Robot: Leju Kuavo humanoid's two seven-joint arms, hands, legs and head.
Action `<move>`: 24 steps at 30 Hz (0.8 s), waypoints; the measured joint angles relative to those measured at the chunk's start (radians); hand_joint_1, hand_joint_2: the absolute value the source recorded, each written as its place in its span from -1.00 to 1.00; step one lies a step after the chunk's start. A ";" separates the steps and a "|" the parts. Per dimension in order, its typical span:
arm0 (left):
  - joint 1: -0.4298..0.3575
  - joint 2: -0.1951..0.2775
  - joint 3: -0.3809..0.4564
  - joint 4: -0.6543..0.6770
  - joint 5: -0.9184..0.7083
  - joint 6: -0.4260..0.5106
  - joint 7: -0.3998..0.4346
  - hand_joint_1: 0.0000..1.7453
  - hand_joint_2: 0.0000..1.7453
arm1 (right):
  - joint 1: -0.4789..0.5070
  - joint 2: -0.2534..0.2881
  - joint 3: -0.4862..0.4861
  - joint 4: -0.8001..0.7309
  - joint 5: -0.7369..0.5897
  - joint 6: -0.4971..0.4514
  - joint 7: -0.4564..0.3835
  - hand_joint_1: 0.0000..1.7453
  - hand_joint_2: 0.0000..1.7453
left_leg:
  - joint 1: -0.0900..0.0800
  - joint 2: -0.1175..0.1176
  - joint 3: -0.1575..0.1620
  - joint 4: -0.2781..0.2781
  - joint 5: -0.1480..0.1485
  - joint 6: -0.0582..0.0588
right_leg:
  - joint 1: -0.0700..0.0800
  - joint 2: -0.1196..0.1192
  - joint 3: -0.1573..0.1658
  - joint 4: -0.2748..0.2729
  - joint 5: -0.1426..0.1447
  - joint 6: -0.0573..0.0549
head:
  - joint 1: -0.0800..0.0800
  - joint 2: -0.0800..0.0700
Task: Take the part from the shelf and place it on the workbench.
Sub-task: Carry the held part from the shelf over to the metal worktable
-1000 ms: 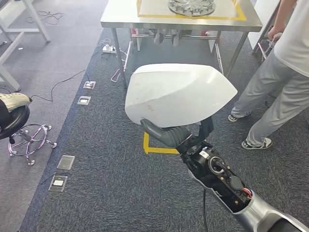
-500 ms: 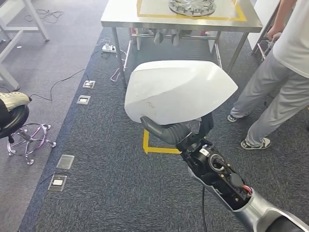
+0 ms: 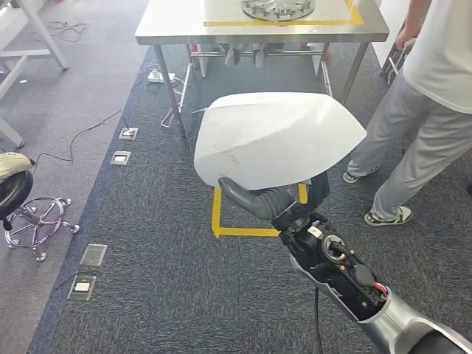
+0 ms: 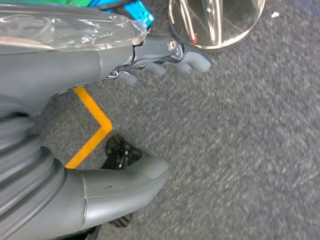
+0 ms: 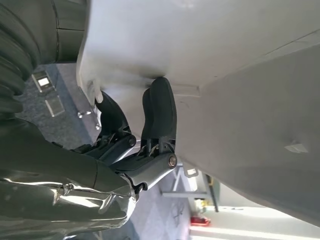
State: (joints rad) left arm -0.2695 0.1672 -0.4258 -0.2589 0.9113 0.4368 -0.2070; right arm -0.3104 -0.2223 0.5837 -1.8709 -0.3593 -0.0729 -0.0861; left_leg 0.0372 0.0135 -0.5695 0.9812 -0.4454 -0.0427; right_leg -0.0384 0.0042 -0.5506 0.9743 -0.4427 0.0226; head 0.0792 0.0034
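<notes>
The workbench (image 3: 167, 31) lies straight ahead of me — beyond the white part (image 3: 278, 139), carried above the carpet with its long axis crosswise. My right hand (image 3: 275, 203) grips it from beneath; my left hand (image 4: 151, 57) hangs empty, fingers loosely spread.

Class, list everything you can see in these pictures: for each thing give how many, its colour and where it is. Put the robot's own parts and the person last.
White part: one, white, held up over the carpet before the workbench.
Workbench: one, steel-topped, far side of the carpet, yellow tape on its top.
Round metal piece: one, silver, on the workbench.
Floor tape: one marking, yellow, on the carpet under the part.
Floor sockets: four, silver, along the carpet's left edge.
Stool: one, black seat on a chrome base, far left.
Person: one, white top, grey trousers, standing at right.
Right hand: one, dark grey, holds the part from beneath.
Left hand: one, grey, holds nothing, above the carpet.
</notes>
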 joint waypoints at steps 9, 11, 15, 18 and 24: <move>0.005 0.001 0.000 0.000 0.000 0.000 -0.001 -1.00 1.00 | -0.001 0.000 0.001 0.000 0.000 0.000 -0.001 1.00 1.00 | -0.027 -0.037 -0.070 0.067 0.024 0.047 | 0.024 0.043 0.003 -0.001 -0.003 -0.024 | -0.008 0.000; 0.003 0.005 0.000 0.000 0.000 0.000 -0.002 -1.00 1.00 | 0.000 0.000 0.001 0.000 0.000 0.000 -0.001 1.00 1.00 | -0.035 -0.054 -0.034 -0.012 0.041 0.055 | 0.023 0.054 -0.001 -0.001 -0.004 -0.020 | -0.008 0.000; 0.001 0.004 0.000 0.000 0.000 0.000 -0.002 -1.00 1.00 | 0.000 0.000 0.001 0.000 0.000 0.000 -0.001 1.00 1.00 | -0.033 -0.034 -0.018 -0.036 0.043 0.063 | 0.021 0.043 -0.016 0.025 -0.028 -0.002 | -0.004 0.000; 0.002 0.003 -0.001 0.000 0.000 0.000 -0.002 -1.00 1.00 | -0.002 -0.001 0.001 0.001 0.000 0.000 -0.001 1.00 1.00 | -0.031 -0.015 -0.009 -0.042 0.041 0.072 | 0.022 0.011 -0.098 0.204 -0.118 0.007 | 0.006 0.000; 0.003 -0.004 -0.004 0.000 0.000 0.000 -0.002 -1.00 1.00 | -0.002 -0.002 0.000 0.006 -0.001 0.000 -0.001 1.00 1.00 | -0.032 0.013 -0.003 -0.026 0.025 0.061 | 0.020 -0.023 -0.040 0.075 -0.020 0.014 | 0.014 0.000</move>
State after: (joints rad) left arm -0.2661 0.1630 -0.4301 -0.2590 0.9116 0.4369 -0.2091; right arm -0.3120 -0.2239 0.5840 -1.8649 -0.3604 -0.0728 -0.0875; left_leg 0.0055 0.0268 -0.5725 0.9547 -0.4205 0.0179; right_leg -0.0188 -0.0187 -0.5902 1.0494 -0.4630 0.0363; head 0.0931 0.0034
